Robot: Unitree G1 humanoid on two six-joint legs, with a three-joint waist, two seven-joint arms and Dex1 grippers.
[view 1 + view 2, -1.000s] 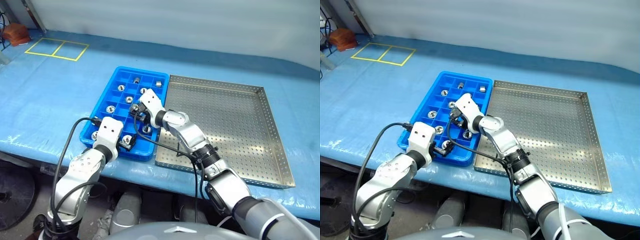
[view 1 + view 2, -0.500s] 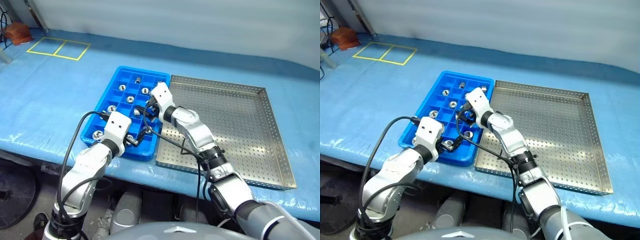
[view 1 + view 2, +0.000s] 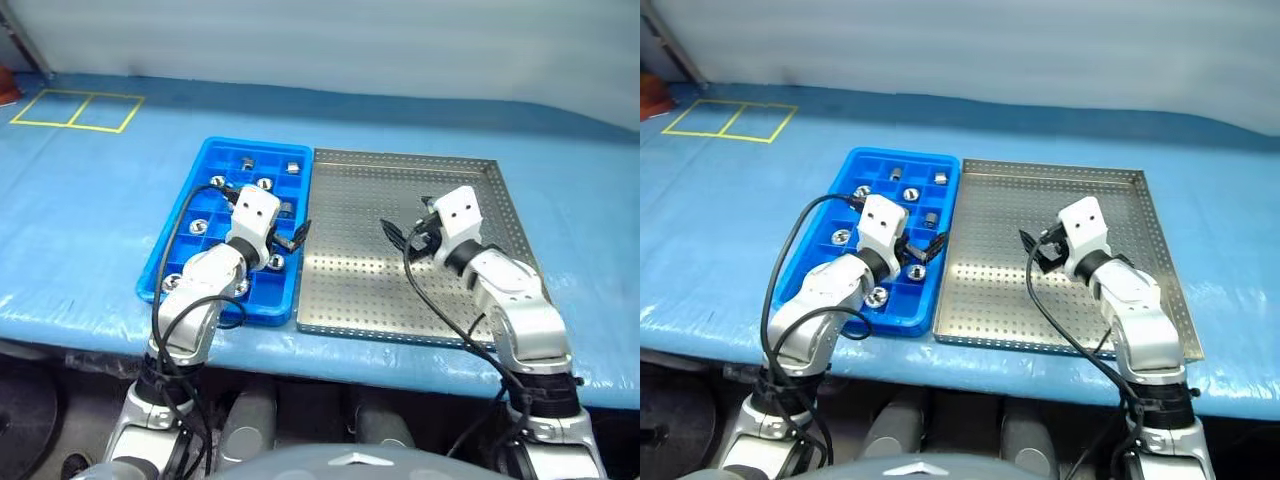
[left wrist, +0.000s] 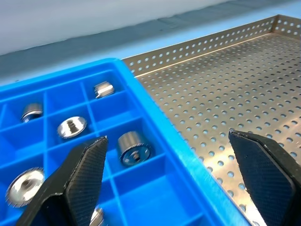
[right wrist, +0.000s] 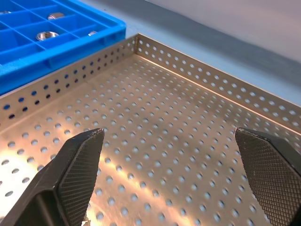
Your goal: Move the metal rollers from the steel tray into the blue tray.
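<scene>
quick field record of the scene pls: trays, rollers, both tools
steel tray: right of the blue tray, no rollers visible on its perforated base
blue tray: side by side with the steel tray
metal rollers: in separate compartments of the blue tray
left tool: open, empty, over the blue tray's edge next to the steel tray
right tool: open, empty, over the steel tray

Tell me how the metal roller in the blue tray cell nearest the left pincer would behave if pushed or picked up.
The metal roller looks like solid shiny metal, so probably heavy for its size and stiff. Its smooth round side may slip between pincer fingers. Pushed, it would likely roll, but the walls of the blue tray should stop it.
</scene>
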